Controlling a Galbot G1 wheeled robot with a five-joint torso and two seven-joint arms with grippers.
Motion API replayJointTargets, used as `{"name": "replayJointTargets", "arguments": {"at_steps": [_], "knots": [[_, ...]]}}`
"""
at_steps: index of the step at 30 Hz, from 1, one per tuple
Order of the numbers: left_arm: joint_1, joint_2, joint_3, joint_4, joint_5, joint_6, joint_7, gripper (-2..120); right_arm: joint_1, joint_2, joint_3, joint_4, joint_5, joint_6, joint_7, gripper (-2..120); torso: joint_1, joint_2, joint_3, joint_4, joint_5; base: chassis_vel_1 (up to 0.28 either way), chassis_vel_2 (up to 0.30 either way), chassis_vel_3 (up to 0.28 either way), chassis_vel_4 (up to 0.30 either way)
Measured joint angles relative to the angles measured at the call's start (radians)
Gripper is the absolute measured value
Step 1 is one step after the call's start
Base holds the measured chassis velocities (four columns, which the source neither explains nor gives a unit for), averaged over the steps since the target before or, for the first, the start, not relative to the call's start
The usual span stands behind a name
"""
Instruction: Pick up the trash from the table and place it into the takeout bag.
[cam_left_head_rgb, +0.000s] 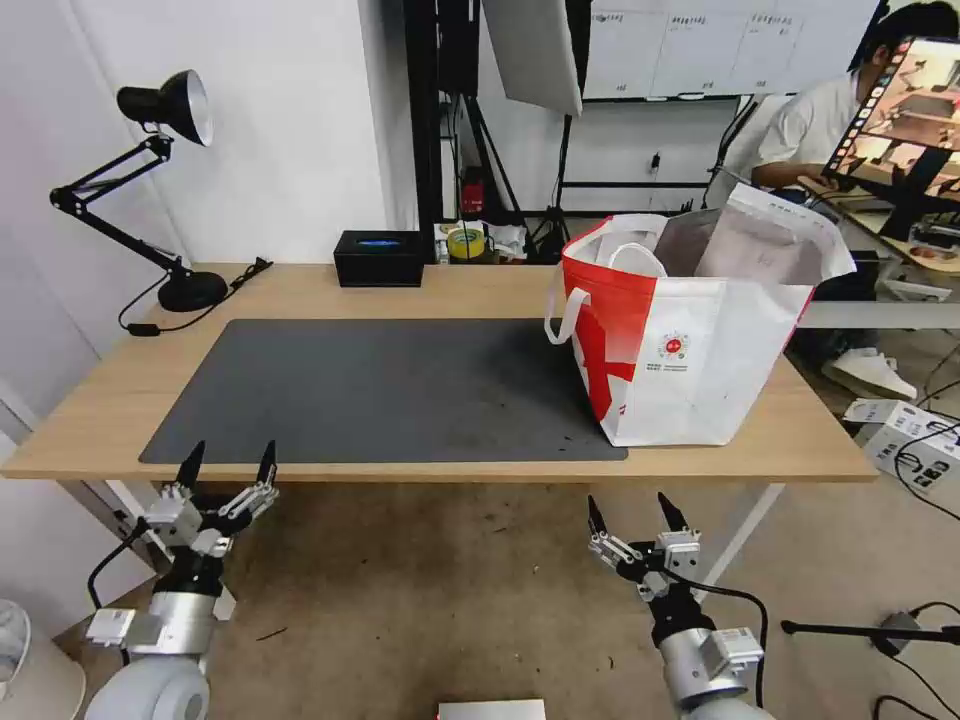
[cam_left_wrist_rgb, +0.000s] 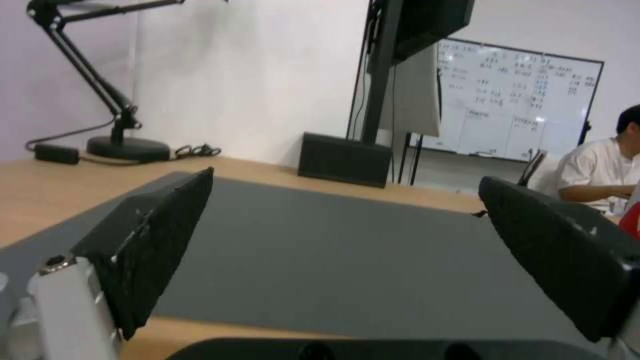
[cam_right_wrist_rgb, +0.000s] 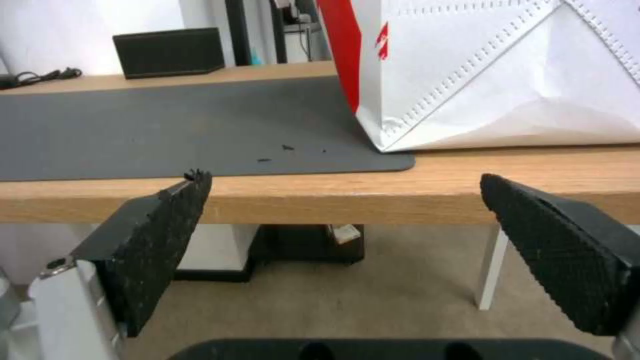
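While the right arm waits short of the near edge of the surface (cam_left_head_rgb: 300, 290) and the left arm is still moving, nothing is held. Going left to right: one black desk lamp (cam_left_head_rgb: 165, 105) stands at the far left corner; the left gripper (cam_left_head_rgb: 228, 466) moves low in front, its two fingers spread wide and empty; one dark grey mat (cam_left_head_rgb: 380, 390) covers the middle, bare apart from a few dark crumbs near its right front corner; one black tissue box (cam_left_head_rgb: 378, 258) sits at the far edge; the right gripper (cam_left_head_rgb: 632, 514) hangs low, also spread and empty; one red-and-white takeout bag (cam_left_head_rgb: 690, 330) stands upright and open at the right end. No trash lies on the surface, so the job looks finished or the pieces are inside the bag. Keeping both arms low and clear seems the sound choice.
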Motion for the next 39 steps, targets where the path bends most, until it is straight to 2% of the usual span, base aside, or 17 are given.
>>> {"name": "replayJointTargets", "arguments": {"at_steps": [9,39], "knots": [[0.030,-0.008,-0.006,-0.003,0.015,0.047,-0.004,100,0.000,0.000,0.000,0.000,0.000,0.000,0.000,100,0.000,0.000,0.000,0.0000,0.0000,0.000,0.000,0.000,0.000],[0.022,-0.007,0.011,0.022,0.003,0.052,-0.007,100,0.000,0.000,0.000,0.000,0.000,0.000,0.000,100,0.000,0.000,0.000,0.0000,0.0000,0.000,0.000,0.000,0.000]]}}
